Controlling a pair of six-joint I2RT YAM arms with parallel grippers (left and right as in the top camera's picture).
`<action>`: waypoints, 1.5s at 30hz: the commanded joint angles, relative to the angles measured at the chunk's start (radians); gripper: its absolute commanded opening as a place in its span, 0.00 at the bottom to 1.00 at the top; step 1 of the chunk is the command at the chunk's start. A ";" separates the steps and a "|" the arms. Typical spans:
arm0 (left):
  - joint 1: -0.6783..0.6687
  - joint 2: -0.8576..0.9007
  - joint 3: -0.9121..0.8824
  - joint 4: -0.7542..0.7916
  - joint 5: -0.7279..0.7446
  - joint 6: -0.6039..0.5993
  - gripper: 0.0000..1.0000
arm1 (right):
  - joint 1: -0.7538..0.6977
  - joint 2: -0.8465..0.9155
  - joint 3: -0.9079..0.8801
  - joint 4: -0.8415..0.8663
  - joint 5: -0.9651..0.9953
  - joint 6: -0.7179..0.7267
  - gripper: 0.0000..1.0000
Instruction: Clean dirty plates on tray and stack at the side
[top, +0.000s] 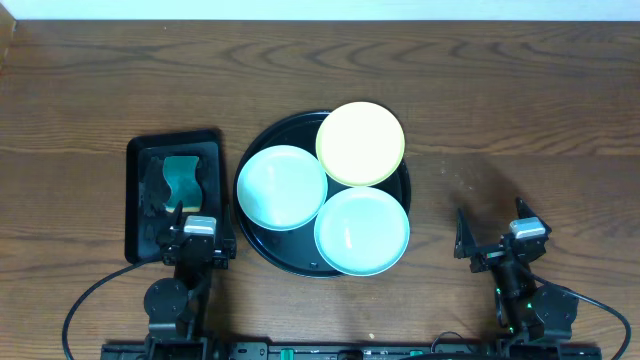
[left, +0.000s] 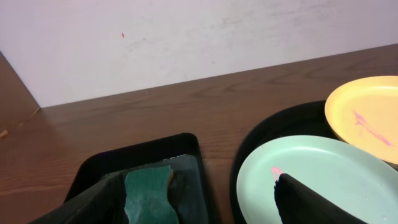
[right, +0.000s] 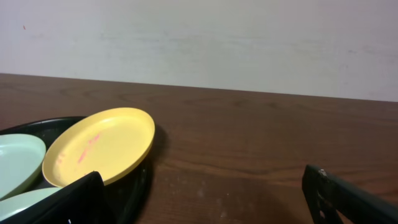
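Dark wooden table (top: 500, 100) below a pale wall (left: 186, 37). At its centre, a large round black tray (top: 262, 235) with a raised rim carries three glossy plastic plates: a pale yellow plate (top: 360, 143) smeared pink, a left mint-green plate (top: 281, 187) and a near mint-green plate (top: 362, 230). Just left of it, a small black rectangular tray (top: 140, 200) holds a green sponge (top: 182, 178). The left gripper (top: 199, 228) and right gripper (top: 492, 235) have fingers spread wide, empty

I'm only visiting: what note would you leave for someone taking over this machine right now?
Left claw: open, empty, by the rectangular tray holding a green sponge.
Right claw: open, empty, right of the round tray.
Yellow plate, left mint plate and near mint plate sit on the round tray; pink smears show on the yellow and left mint.
Done: nothing.
To do: wipe all three, stack them aside.
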 joint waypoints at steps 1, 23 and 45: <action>-0.002 0.001 -0.030 -0.011 -0.008 0.013 0.77 | -0.009 -0.006 -0.004 0.001 -0.002 0.010 0.99; -0.001 0.001 -0.030 -0.010 -0.008 0.013 0.77 | -0.009 -0.005 -0.004 0.003 0.007 0.010 0.99; -0.001 0.060 0.057 -0.012 -0.060 0.012 0.77 | -0.009 -0.005 -0.004 0.195 0.104 0.010 0.99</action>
